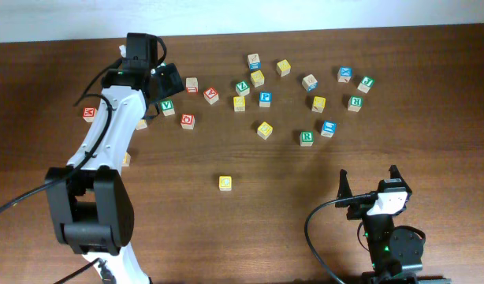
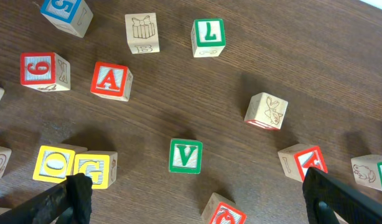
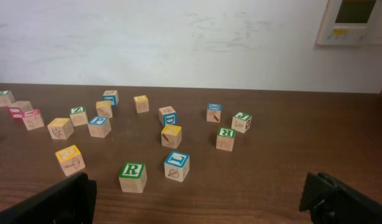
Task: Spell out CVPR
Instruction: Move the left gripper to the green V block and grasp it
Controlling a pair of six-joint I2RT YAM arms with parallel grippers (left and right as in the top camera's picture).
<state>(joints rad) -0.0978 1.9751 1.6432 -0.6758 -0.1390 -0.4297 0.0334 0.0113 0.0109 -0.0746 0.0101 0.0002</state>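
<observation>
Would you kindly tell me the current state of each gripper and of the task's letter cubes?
Left gripper: open, empty, over the V cube.
Right gripper: open, empty.
V cube: lying flat, letter up, ungripped.
P cube: loose, letter up, not lined up.
R cube: loose, letter up, not lined up.
Lone yellow cube: standing by itself, yellow face up.

Soft, even light in all 3 views (shadows short and faint), focus mostly crisp.
</observation>
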